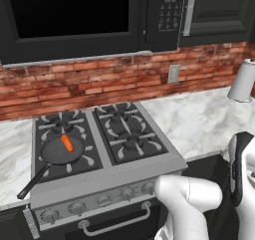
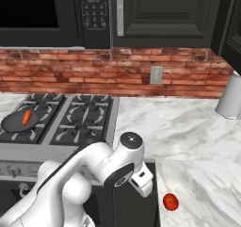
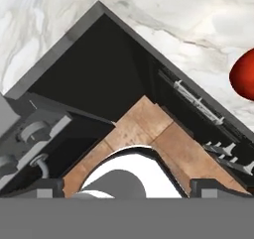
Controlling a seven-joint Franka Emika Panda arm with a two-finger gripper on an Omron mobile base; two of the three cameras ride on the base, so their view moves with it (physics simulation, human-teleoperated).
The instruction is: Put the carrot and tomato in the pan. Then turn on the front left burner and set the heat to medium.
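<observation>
The black pan [image 1: 56, 154] sits on the front left burner [image 1: 87, 160], its long handle pointing toward the stove's front left corner. The orange carrot [image 1: 67, 143] lies inside the pan [image 2: 14, 122], and it is also seen in the right base view [image 2: 27, 117]. The red tomato [image 2: 170, 202] rests on the marble counter right of the stove, near its front edge. My gripper [image 2: 144, 183] hangs low over the dark gap between stove and counter, left of the tomato [image 3: 244, 75]. Its fingertips [image 3: 50, 187] stand wide apart with nothing between them.
A row of knobs [image 1: 103, 200] runs along the stove front above the oven handle [image 1: 117, 223]. A paper towel roll [image 1: 243, 80] stands at the counter's back right. A brick wall with an outlet [image 2: 156, 75] backs the counter, and a microwave [image 1: 74, 15] hangs above the stove.
</observation>
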